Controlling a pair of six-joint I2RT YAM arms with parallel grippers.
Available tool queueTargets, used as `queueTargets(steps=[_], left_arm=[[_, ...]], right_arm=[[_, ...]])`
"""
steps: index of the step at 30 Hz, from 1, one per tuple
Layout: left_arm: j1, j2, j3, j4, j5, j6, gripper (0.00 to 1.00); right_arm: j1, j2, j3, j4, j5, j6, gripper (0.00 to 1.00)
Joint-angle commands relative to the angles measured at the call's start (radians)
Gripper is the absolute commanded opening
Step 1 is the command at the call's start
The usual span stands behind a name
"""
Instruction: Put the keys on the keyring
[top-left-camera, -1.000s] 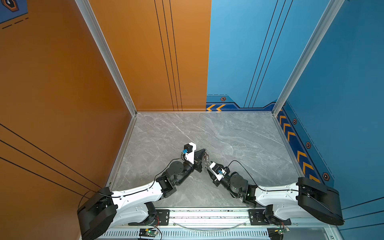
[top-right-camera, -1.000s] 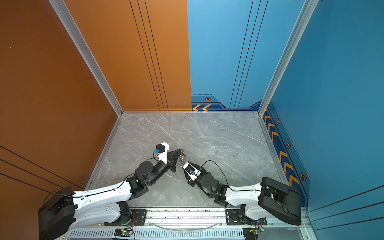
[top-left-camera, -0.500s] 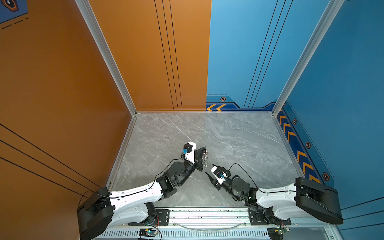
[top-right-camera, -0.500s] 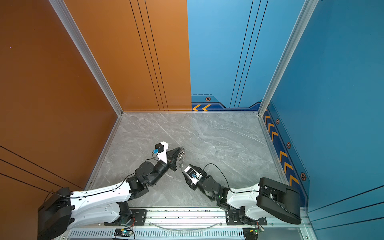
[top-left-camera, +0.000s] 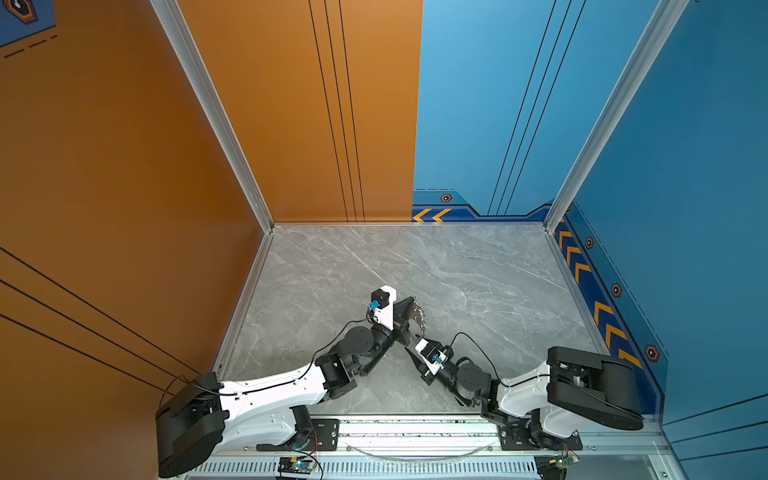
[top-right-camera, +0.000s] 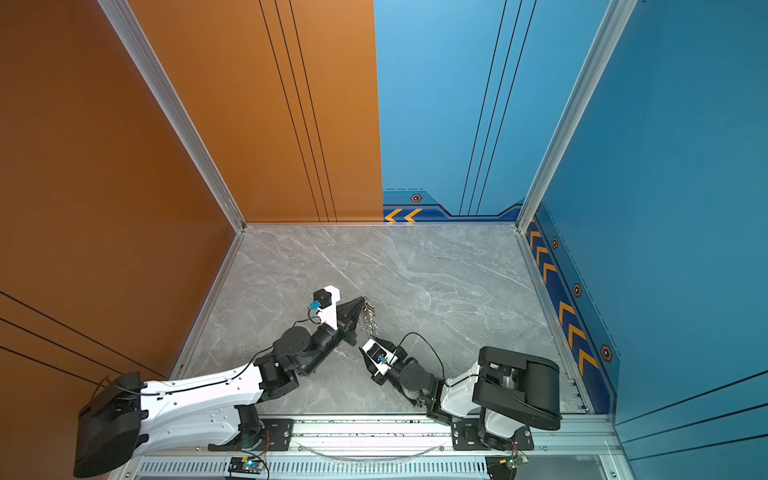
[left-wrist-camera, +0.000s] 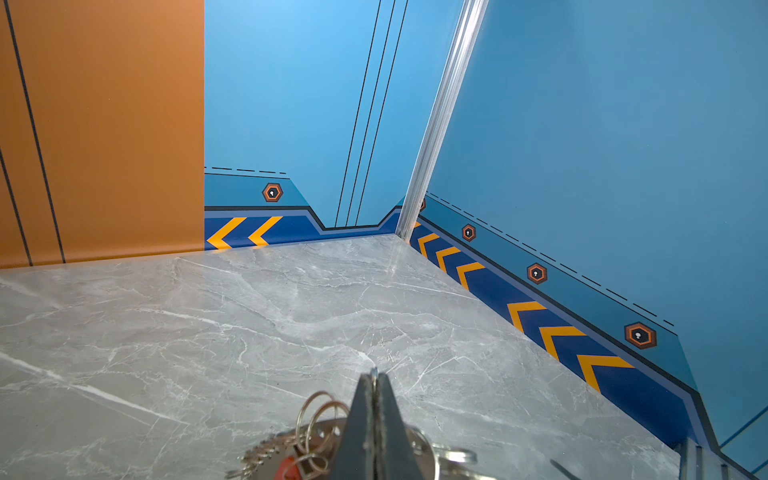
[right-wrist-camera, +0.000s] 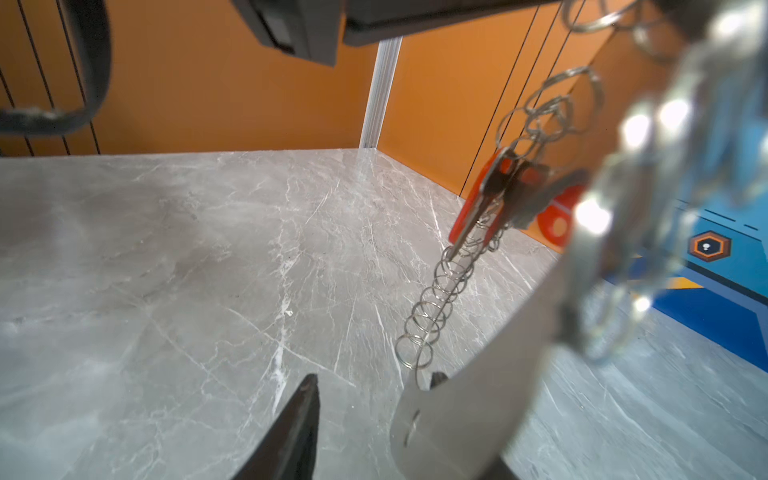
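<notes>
- The left fingers are pressed tight together on the keyring and hold it lifted clear of the tabletop
- The right fingers stand apart with nothing between them
- The keys, with their orange-red tags, hang among the rings farther along the chain, well apart from the right fingers; they look threaded on, though I cannot tell for certain
- The chain of split rings dangles toward the right fingers; its last ring sits just beyond the gap, nearer the finger half hidden behind the flat band
- The step seems to be catching that loose end: hold the left grip firm, bring the right in slowly, centre the last ring in the gap, avoid the band's edge, and close gently so the keys are not shaken
</notes>
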Motion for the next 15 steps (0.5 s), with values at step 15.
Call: queueTargets(steps=[15], left_arm=[[0.028, -0.027, 0.044, -0.124, -0.235, -0.015, 0.0]], right_arm=[[-0.006, -0.353, 0.129, -0.647, 0.166, 0.023, 0.0]])
